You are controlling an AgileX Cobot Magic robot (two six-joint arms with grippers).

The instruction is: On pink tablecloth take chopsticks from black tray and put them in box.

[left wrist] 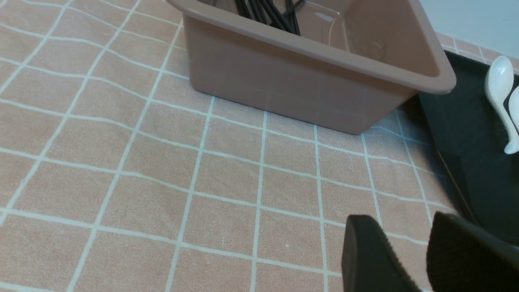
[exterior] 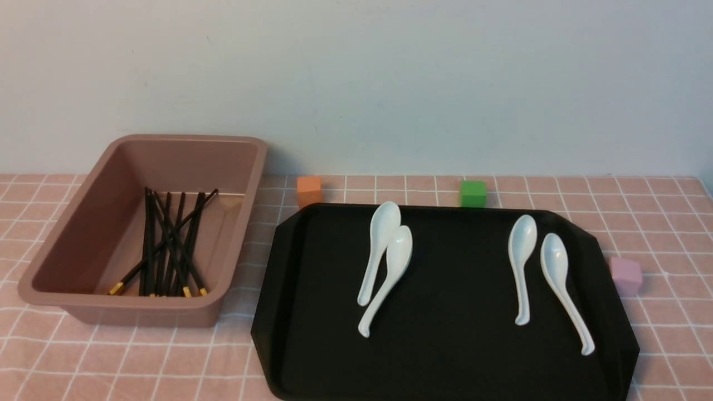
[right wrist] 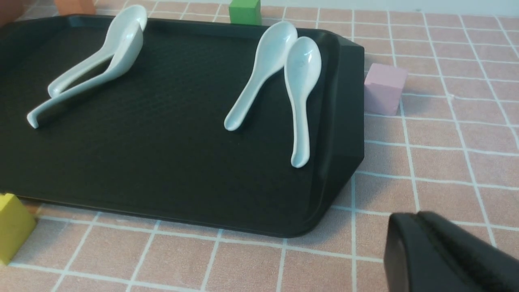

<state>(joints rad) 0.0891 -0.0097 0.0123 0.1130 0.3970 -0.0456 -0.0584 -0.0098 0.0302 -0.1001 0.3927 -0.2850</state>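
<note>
Several black chopsticks (exterior: 167, 245) with gold bands lie crossed inside the dusty-pink box (exterior: 83, 223) at the left of the pink tablecloth (exterior: 657, 223); their tips show over the box rim (left wrist: 316, 52) as chopsticks (left wrist: 267, 10) in the left wrist view. The black tray (exterior: 457, 312) to the right carries only white spoons. Neither arm shows in the front view. My left gripper (left wrist: 405, 231) hangs open over bare cloth near the box's near corner, nothing between its fingers. My right gripper (right wrist: 421, 221) is shut and empty, over cloth off the tray's (right wrist: 162, 154) near right corner.
Two pairs of white spoons (exterior: 384, 262) (exterior: 543, 273) lie on the tray. Small cubes stand around it: orange (exterior: 309, 191), green (exterior: 472, 193), pink (exterior: 626, 274), and a yellow one (right wrist: 12, 225) by the tray's near edge. A pale wall closes the back.
</note>
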